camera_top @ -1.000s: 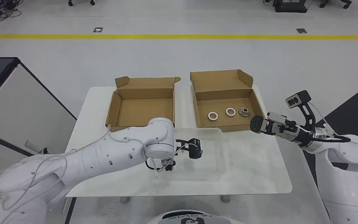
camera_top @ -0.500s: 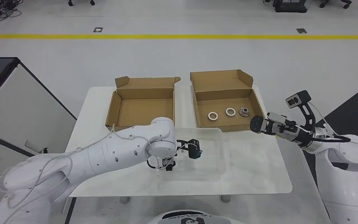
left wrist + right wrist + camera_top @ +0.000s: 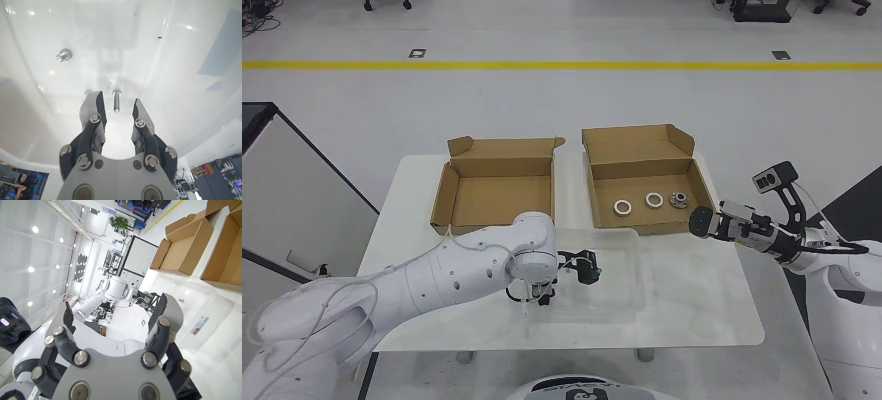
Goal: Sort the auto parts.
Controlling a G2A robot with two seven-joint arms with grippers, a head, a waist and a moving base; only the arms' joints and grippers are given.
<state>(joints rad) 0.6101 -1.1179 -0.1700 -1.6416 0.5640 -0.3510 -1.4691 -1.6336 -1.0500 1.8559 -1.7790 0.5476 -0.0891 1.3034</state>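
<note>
One clear tub point(image 3: 170, 56) lies under the left gripper point(image 3: 118, 97), jaws apart, grasping nothing. Right gripper point(image 3: 115, 302): likewise spread, empty. Long bolt point(image 3: 116, 101) lies between the left fingertips, untouched; second bolt point(image 3: 86, 94) just outside one finger; short bolt point(image 3: 64, 55) farther ahead.

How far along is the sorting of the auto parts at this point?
Done: two white rings and a metal part lie in the right box; the left box looks bare. In hand: the open left tool straddles a long bolt in the clear bin, not gripped. Left: that bolt, a short bolt and a part-hidden third bolt. The right tool is open, holding nothing.
</note>
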